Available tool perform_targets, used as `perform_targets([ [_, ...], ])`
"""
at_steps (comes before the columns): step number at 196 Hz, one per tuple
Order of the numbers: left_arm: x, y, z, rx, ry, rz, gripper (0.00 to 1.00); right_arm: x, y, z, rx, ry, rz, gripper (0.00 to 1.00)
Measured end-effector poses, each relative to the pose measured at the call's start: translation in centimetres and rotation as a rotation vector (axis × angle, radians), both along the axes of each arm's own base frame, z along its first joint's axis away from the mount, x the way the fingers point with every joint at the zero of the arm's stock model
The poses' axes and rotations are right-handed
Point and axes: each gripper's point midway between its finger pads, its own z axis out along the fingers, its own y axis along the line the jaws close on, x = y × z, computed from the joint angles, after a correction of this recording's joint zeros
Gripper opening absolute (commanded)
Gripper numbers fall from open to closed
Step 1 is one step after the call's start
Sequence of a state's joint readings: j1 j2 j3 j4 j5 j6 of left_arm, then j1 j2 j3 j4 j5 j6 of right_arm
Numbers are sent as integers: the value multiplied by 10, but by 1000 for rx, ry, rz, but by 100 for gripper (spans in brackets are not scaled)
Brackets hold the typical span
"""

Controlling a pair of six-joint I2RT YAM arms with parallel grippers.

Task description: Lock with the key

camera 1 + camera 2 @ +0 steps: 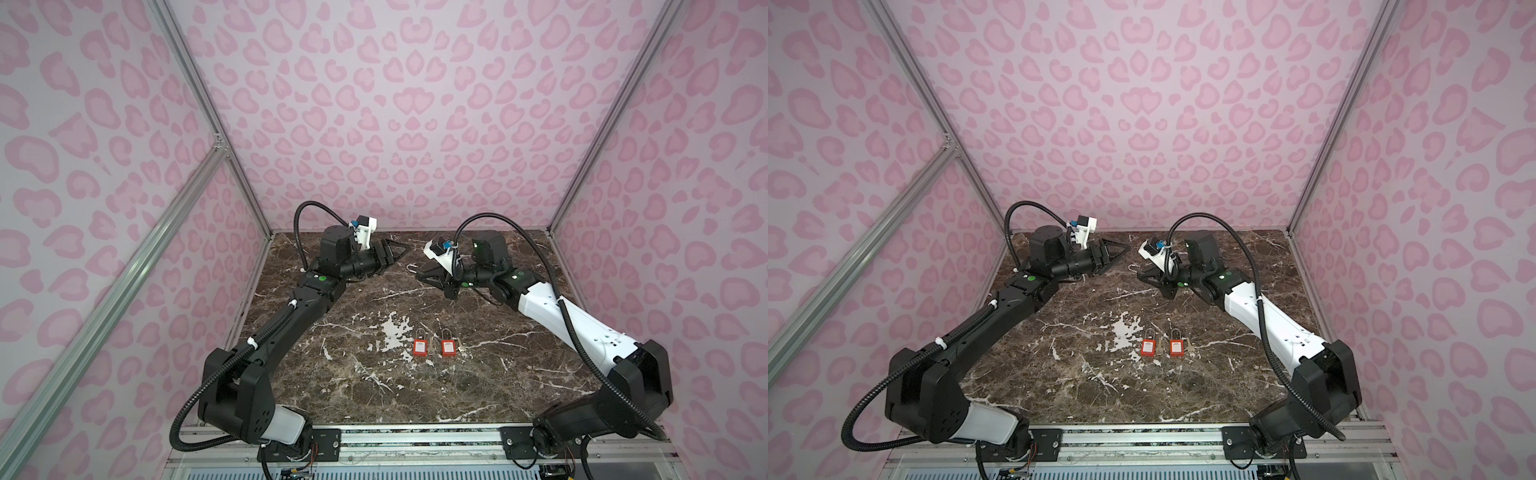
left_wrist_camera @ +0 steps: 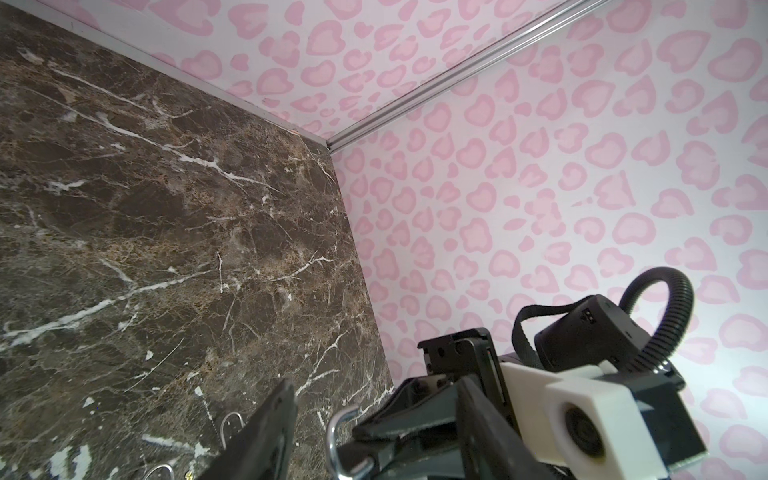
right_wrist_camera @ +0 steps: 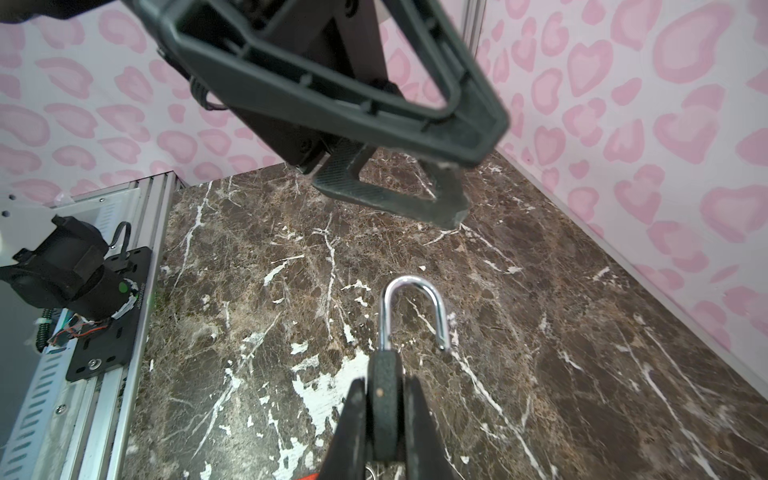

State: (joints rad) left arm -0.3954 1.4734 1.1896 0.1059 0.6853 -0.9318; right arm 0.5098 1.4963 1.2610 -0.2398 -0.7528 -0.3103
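1. Your right gripper [image 3: 384,395]: clenched on a padlock [image 3: 386,370] by its body, shackle [image 3: 415,286] swung open, above the table [image 1: 374,395] at 12 o'clock from centre.
2. Your left gripper [image 1: 403,250]: fingers spread, empty, 11 o'clock of that shackle.
3. Two red padlocks [image 1: 420,347] [image 1: 448,348]: side by side just 6 o'clock of centre, keys [image 1: 434,348] beside them.

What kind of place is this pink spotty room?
Probably a robot test booth: a black robot arm and a white robot arm fixed to a metal rail, a marble-look table, pink patterned walls around it.
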Motion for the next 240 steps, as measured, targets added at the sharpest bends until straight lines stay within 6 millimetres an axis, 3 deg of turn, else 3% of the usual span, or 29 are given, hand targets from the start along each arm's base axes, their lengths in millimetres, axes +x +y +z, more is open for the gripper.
perform_targets([
  [65,-7,-7,-1,-3,2,-39,55,0,9,-3,23,32,30,0],
  [111,-10,-9,-4,-2,7,-56,53,5,11,7,58,17,27,0],
  [206,-13,-10,-1,1,-12,-72,55,14,-3,25,139,39,14,0],
  [240,-21,-10,17,10,-115,-109,62,9,-12,38,191,62,31,0],
])
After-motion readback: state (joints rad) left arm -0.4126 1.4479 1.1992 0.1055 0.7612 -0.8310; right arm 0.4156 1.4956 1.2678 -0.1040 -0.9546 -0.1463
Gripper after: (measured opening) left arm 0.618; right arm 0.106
